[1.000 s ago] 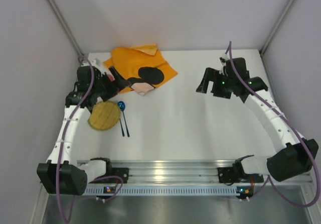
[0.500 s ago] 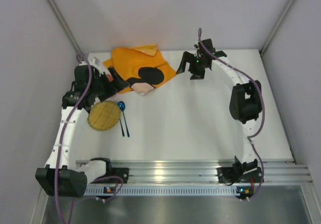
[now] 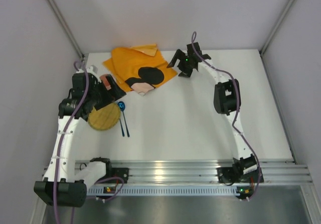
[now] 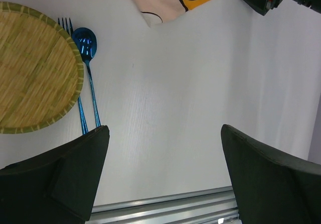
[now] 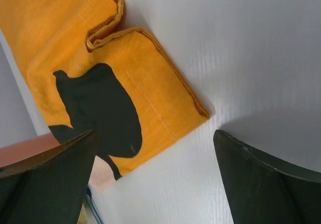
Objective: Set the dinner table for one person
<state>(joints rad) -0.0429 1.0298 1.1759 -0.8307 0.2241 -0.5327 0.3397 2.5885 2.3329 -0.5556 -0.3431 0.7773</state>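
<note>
The orange Mickey Mouse placemat (image 3: 135, 63) lies crumpled at the back left of the white dinner table (image 3: 190, 118). A round woven plate (image 3: 104, 116) lies at the left, with a blue spoon (image 3: 121, 106) and blue fork (image 3: 122, 126) just to its right. My left gripper (image 3: 113, 90) is open and empty above the plate's far edge; its wrist view shows the plate (image 4: 32, 68), spoon (image 4: 85, 43) and bare table between the fingers (image 4: 75, 174). My right gripper (image 3: 179, 66) is open and empty, hovering at the placemat's right corner (image 5: 165, 108).
A pink object (image 3: 106, 80) sits beside my left gripper, partly hidden. Grey walls close the table on the left, back and right. A metal rail (image 3: 165, 174) with the arm bases runs along the near edge.
My right arm has swung left and toward the back, from the table's right side to the placemat's right corner. My left gripper has drawn back slightly toward the near left.
</note>
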